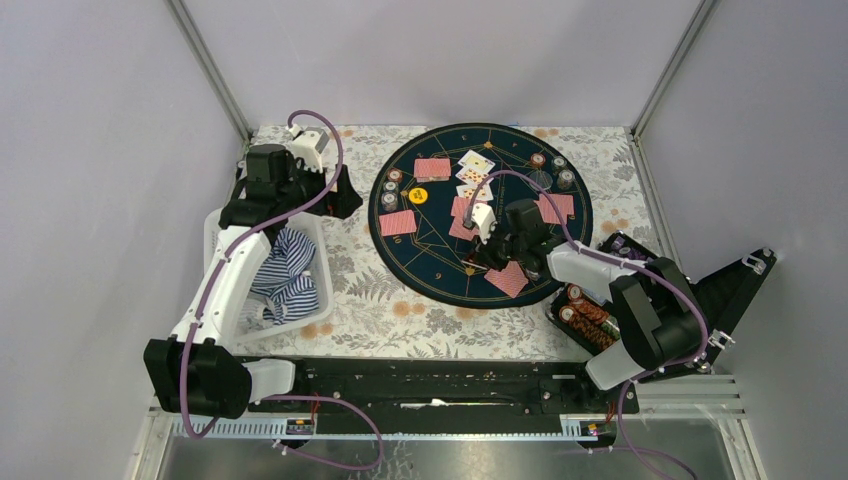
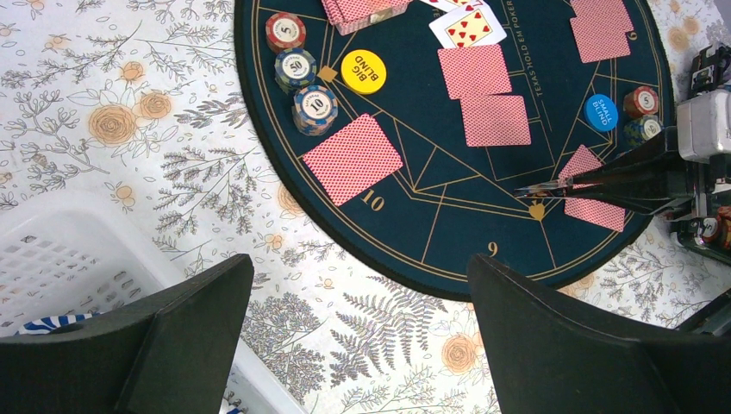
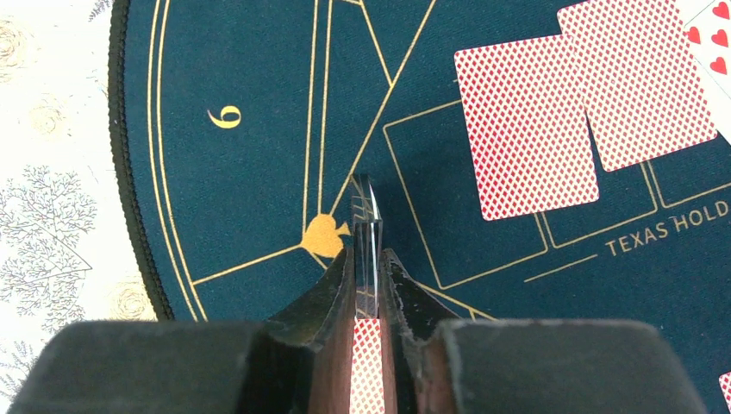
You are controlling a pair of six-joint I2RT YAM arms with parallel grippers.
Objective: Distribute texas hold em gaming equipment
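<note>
1. The right wrist view, the closest, shows the right end effector [image 3: 366, 259] pressed together on a thin card [image 3: 366, 371] held edge-on beside a gold spade on the round blue mat [image 3: 250, 190].
2. The left wrist view shows the left end effector [image 2: 358, 276] spread wide above the flowered tabletop [image 2: 172, 172].
3. Beyond it, on the mat, lie face-down red cards [image 2: 352, 158], several chip stacks [image 2: 315, 108], a yellow disc [image 2: 363, 72] and a blue disc [image 2: 601, 112].
4. The top view shows the white basket [image 1: 323, 270] of striped cloth [image 1: 285, 270] at left and a black chip case [image 1: 585, 315] at lower right.
</note>
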